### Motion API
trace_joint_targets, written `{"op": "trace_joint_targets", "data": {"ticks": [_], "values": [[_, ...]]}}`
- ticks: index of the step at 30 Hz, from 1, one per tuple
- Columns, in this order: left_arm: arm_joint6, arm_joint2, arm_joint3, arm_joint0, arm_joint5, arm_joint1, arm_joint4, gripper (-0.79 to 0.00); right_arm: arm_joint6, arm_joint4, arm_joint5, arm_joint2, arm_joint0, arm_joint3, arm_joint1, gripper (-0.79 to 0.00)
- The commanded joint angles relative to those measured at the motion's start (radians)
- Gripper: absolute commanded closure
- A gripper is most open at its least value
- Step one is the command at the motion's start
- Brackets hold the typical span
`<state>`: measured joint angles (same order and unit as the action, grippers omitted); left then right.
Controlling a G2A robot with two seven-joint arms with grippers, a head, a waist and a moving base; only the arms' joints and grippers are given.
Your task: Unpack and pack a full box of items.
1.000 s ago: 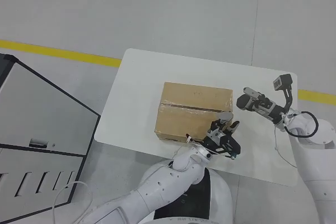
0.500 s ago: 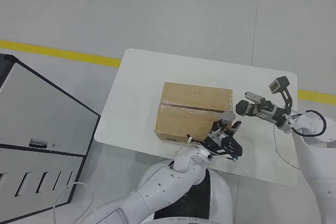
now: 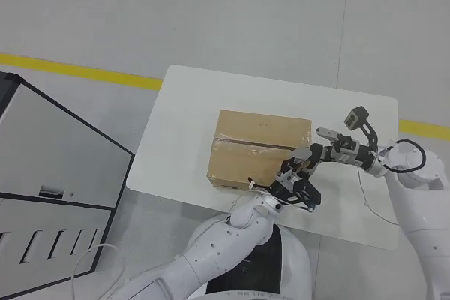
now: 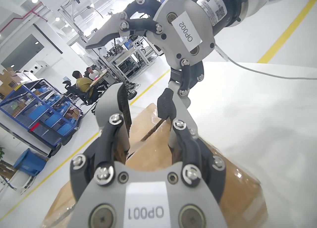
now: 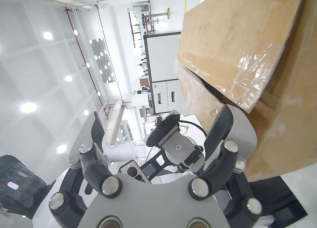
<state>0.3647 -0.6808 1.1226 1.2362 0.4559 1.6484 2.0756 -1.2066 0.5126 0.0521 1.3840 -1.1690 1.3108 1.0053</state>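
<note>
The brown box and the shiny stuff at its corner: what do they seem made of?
The box looks like plain matte corrugated cardboard: brown, with a layered cut edge showing in the right wrist view. The shiny stuff is probably clear plastic packing tape, glossy and crinkled, peeling at the corner.

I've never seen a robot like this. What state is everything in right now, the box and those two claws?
Brown cardboard box: shut, flaps down, seam slightly parted at the end by the grippers.
Clear tape: torn loose and crumpled at that end of the box.
Left gripper: open, empty, over the box's end edge.
Right gripper: open, empty, one finger beside the loose flap corner.
</note>
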Motion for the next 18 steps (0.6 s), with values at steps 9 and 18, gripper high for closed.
{"op": "trace_joint_targets", "data": {"ticks": [9,18], "values": [[-0.012,-0.002,0.022,0.017,0.010,0.003,0.022,-0.345,-0.023,0.017,-0.001,-0.021,0.019,-0.023,0.002,-0.785],[-0.003,-0.024,0.091,0.053,-0.030,-0.012,0.054,-0.369,-0.028,0.013,-0.006,-0.035,0.030,-0.034,0.001,-0.785]]}}
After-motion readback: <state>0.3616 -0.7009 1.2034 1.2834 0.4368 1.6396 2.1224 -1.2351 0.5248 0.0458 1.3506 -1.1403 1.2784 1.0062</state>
